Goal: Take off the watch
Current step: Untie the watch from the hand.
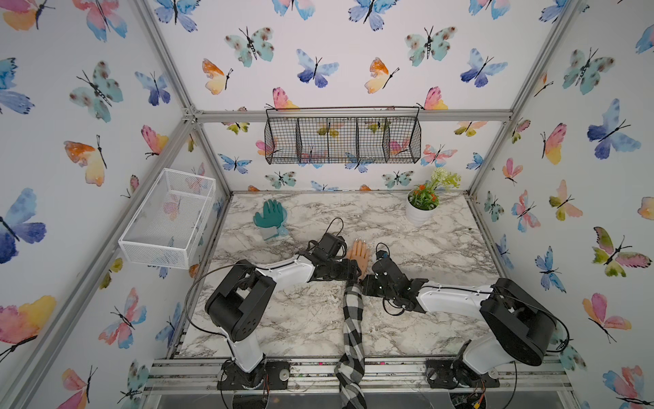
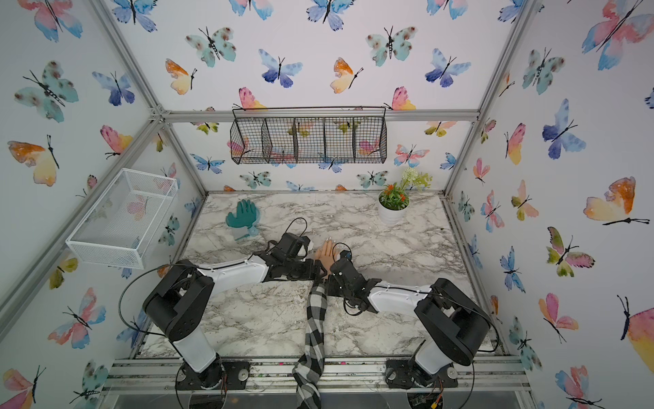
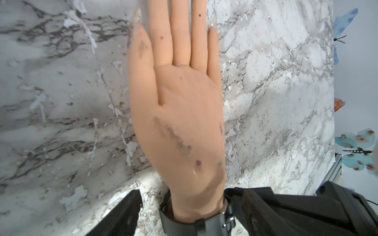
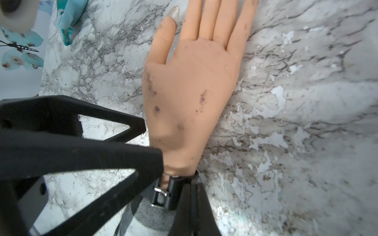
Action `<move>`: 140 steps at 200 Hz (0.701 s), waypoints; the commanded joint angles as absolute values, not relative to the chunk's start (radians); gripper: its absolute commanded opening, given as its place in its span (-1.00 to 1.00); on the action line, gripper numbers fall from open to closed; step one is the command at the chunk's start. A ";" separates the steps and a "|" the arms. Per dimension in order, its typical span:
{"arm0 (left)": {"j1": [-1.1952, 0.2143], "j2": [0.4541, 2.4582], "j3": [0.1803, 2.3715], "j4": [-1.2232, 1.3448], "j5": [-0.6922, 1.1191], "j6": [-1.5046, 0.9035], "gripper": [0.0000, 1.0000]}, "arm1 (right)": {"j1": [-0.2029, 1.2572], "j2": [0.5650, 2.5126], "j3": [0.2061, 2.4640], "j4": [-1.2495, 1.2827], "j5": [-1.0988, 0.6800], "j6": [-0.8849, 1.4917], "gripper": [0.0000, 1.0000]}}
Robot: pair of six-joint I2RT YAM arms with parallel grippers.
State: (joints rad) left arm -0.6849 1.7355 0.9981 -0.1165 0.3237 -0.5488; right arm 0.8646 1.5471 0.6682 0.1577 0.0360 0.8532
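Note:
A mannequin hand (image 3: pixel 180 114) lies flat on the marble table (image 1: pixel 424 248), its arm in a black-and-white checked sleeve (image 1: pixel 354 318). The watch (image 3: pixel 184 223) shows as a black strap round the wrist with a silvery buckle (image 4: pixel 161 192); its dial is hidden. My left gripper (image 3: pixel 190 216) is open, one finger on each side of the wrist, clear of the strap. My right gripper (image 4: pixel 196 206) comes from the other side and is shut on the strap beside the buckle. In both top views the grippers (image 1: pixel 355 272) (image 2: pixel 327 279) cover the watch.
A green glove (image 1: pixel 270 214) lies at the table's back left, and a potted plant (image 1: pixel 421 205) stands at the back right. A white wire basket (image 1: pixel 166 219) hangs on the left wall. On the back wall hangs a black one (image 1: pixel 343 140).

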 commanded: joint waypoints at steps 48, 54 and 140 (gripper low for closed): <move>-0.731 1.731 1.056 -0.249 0.202 -0.501 0.53 | 0.871 1.542 0.644 0.140 -0.007 0.853 -0.95; -0.735 1.734 1.064 -0.261 0.194 -0.492 0.52 | 0.871 1.540 0.644 0.141 -0.008 0.853 -0.95; -0.770 1.782 1.133 -0.345 0.148 -0.461 0.47 | 0.872 1.537 0.637 0.160 -0.014 0.862 -0.95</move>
